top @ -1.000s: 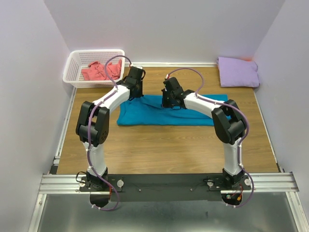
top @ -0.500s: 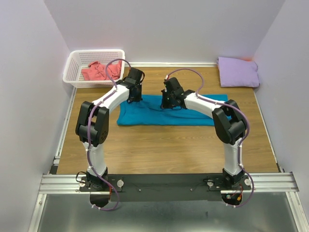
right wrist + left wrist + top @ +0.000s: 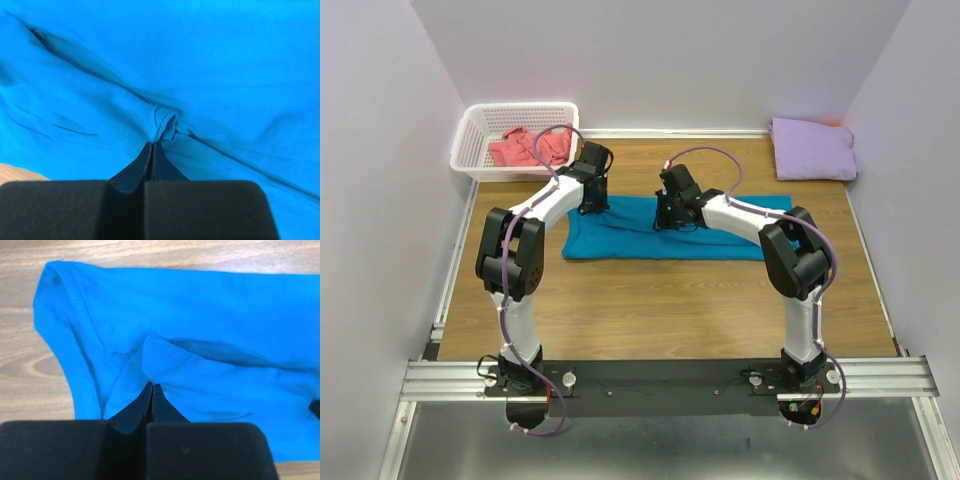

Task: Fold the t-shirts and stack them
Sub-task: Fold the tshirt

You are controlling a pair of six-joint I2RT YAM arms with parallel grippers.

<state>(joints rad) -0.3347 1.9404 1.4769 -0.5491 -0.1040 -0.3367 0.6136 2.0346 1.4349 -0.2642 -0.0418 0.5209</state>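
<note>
Tightly closed, the tips of the left gripper are pressed together on a small raised fold of the teal-blue t-shirt, which is pinched near the shirt's left end, just beside a stitched hem. The right gripper is likewise closed, with no gap seen between its tips. A puckered ridge of the same cloth is caught there, and creases are drawn away from it on both sides. From above, both grippers are seen lowered onto the shirt, in from its far edge, the left one near its left end and the right one near the middle. The shirt is spread lengthwise from left to right across the middle of the wooden table. A pale lavender t-shirt is laid folded at the far right corner, well apart. A coral-pink t-shirt is heaped in the white lattice basket at the far left corner.
</note>
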